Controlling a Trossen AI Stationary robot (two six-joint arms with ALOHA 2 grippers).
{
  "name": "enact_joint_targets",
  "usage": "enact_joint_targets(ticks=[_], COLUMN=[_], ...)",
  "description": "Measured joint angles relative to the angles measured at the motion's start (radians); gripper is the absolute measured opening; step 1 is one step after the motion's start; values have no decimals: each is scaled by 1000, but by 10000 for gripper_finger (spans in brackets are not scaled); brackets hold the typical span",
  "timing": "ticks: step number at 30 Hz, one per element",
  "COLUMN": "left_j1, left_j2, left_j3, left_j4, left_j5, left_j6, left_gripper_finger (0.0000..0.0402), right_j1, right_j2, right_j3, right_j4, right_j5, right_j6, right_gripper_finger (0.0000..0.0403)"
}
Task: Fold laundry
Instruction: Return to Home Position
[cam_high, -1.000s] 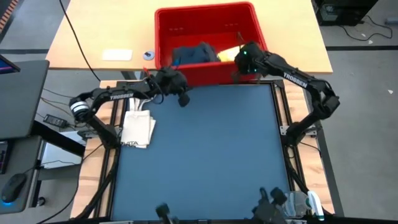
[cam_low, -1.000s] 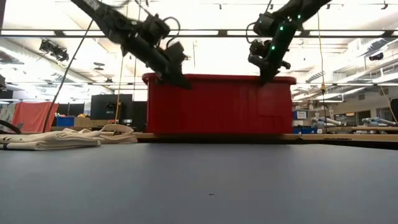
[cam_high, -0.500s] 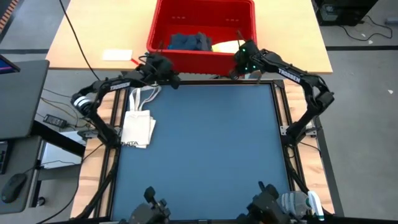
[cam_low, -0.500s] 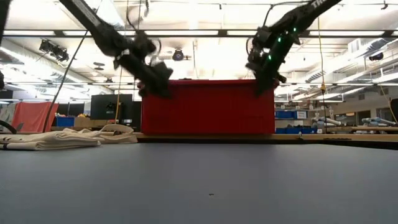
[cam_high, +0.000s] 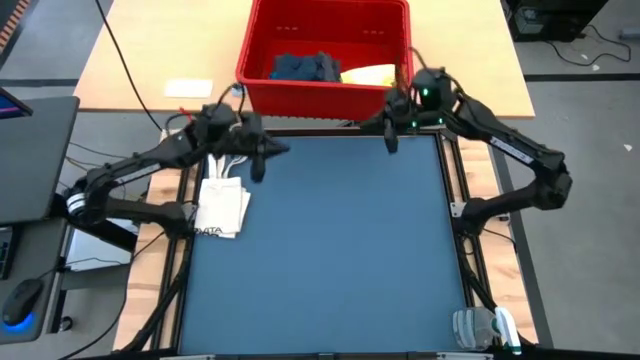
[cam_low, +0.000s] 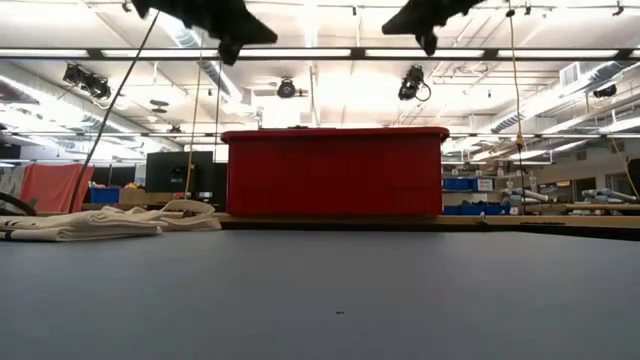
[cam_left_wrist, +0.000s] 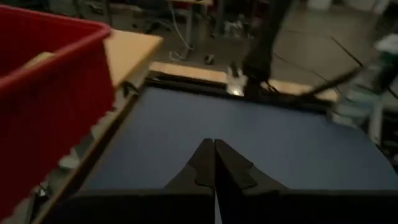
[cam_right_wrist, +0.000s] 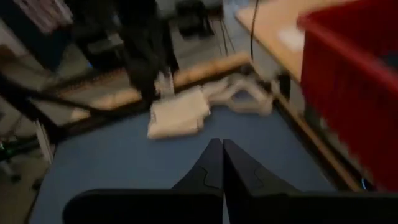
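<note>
Folded navy and yellow laundry (cam_high: 318, 68) lay in the red plastic bin (cam_high: 320, 98); left gripper (cam_left_wrist: 214, 144) and right gripper (cam_right_wrist: 222, 144), both clenched empty, had pulled back over the blue table mat (cam_high: 320, 250), suggesting completion.

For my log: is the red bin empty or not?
Not empty: the red bin holds a navy garment and a yellow garment.

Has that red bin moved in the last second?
Yes. The red bin slid away from the blue mat, farther onto the wooden table, slightly toward the white card.
</note>
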Motion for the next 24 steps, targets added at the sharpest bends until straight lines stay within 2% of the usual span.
enact_joint_targets(ticks=[6, 10, 14, 18, 21, 24], left_j1=[-250, -392, -494, -546, -530, -504], left_j2=[-33, -37, -119, -285, -407, -508], left_j3=[-1, -28, -220, -448, -534, -542], left_j4=[-49, -13, 164, 313, 260, 140], left_j5=[-138, -229, -301, -334, -337, -325], left_j6=[5, -15, -120, -181, -84, -90], left_gripper_finger=[1, 0, 0, 0, 0, 0], right_j1=[273, 482, 634, 776, 813, 807], right_j2=[-57, -104, -178, -288, -386, -484], right_j3=[-6, -90, -249, -456, -552, -612], right_j4=[-165, -11, 260, 491, 467, 363], right_j5=[201, 286, 430, 636, 779, 780], right_j6=[41, -16, 81, 93, -44, 16], right_gripper_finger=[2, 2, 1, 0, 3, 5])
